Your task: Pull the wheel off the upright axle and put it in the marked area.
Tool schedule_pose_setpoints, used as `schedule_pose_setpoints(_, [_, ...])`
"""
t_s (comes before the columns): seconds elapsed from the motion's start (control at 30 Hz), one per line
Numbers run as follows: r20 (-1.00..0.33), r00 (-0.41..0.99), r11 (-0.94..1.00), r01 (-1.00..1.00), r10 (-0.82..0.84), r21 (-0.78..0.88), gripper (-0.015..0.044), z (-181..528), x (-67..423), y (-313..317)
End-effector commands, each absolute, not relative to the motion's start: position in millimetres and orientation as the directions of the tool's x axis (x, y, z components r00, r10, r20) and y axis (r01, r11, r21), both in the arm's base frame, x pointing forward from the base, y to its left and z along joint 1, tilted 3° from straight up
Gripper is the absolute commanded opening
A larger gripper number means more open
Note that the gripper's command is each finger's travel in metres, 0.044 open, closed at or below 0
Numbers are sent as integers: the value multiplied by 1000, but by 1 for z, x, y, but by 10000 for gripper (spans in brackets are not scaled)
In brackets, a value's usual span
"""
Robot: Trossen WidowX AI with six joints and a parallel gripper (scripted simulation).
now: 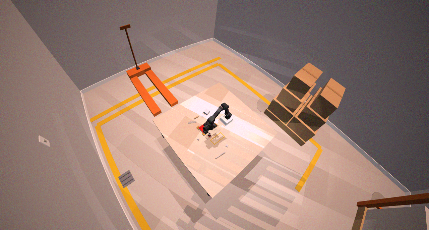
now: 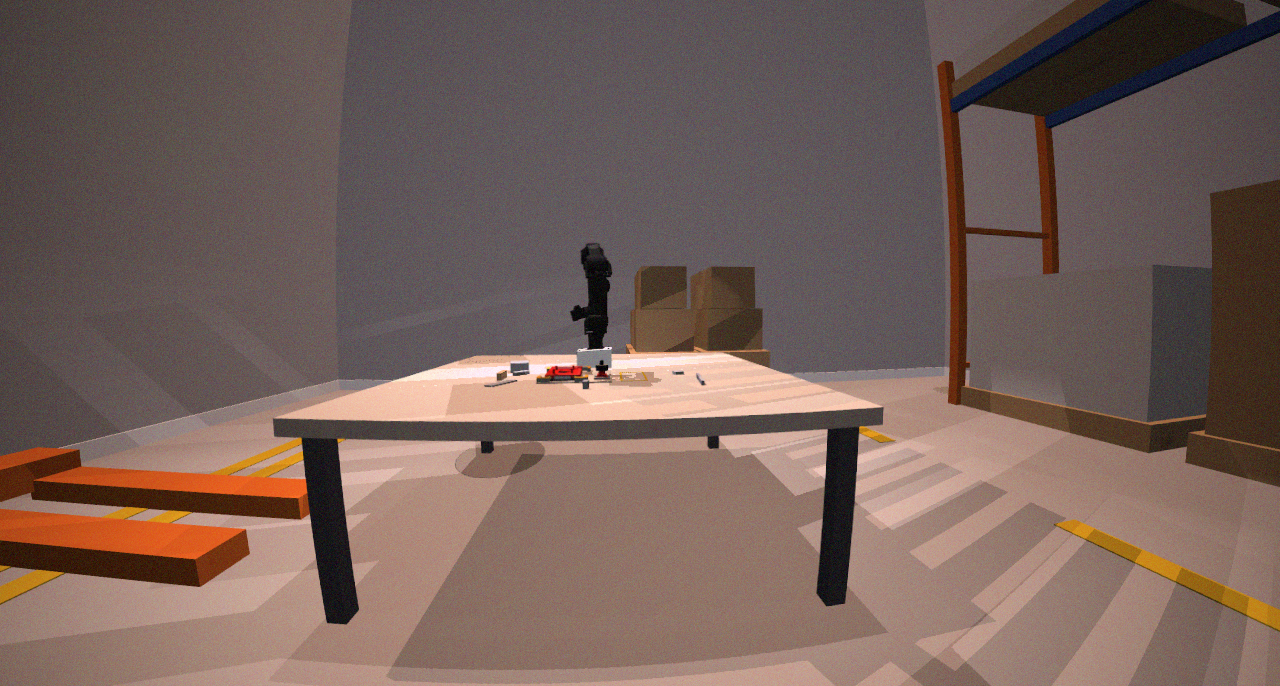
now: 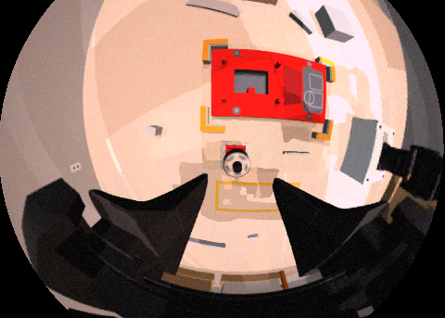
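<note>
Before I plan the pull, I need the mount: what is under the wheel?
In the wrist view the wheel sits on a small red base, whose edge shows above it. The axle itself is hidden by the wheel. The open end effector hovers above.
</note>
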State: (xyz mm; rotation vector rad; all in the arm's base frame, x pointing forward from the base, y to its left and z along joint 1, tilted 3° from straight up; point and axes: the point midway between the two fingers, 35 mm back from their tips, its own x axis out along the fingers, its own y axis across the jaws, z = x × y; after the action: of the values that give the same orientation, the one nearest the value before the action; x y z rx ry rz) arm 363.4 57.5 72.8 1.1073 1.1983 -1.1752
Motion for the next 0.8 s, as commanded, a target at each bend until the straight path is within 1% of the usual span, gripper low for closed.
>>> schedule_pose_setpoints(0.0, [-999, 13, 87, 996, -48, 9, 300, 77, 362, 64])
schedule_pose_setpoints(0.27, [-999, 13, 87, 996, -48, 9, 300, 71, 359, 67])
schedule_pose_setpoints(0.63, [-999, 13, 87, 996, -48, 9, 300, 10, 362, 65])
schedule_pose_setpoints(0.77, [-999, 13, 87, 996, -48, 9, 300, 2, 361, 64])
